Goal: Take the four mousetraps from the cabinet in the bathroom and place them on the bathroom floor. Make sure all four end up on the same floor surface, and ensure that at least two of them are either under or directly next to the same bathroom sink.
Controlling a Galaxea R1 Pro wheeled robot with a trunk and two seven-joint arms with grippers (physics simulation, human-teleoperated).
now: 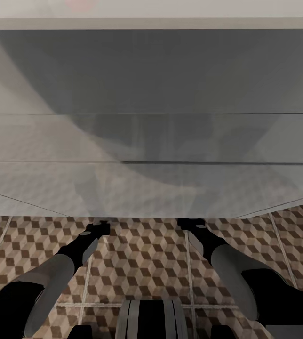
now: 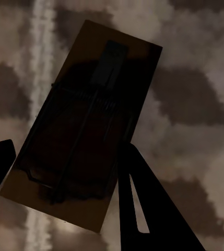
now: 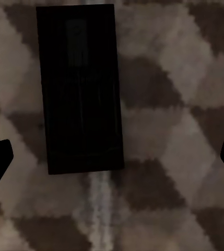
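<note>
Looking down, you see one mousetrap (image 2: pixel 83 125) and another mousetrap (image 3: pixel 80 89) on the bathroom floor (image 1: pixel 142 249), the left jaw closed on one, the right jaw open, empty.

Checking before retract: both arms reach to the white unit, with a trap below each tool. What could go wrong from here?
1. The left mousetrap lies between the fingers of the left tool, with one finger overlapping its edge. Pulling back could drag it.
2. The left tool and the right tool sit at the lower edge of the sink. Lifting early may strike it.
</note>
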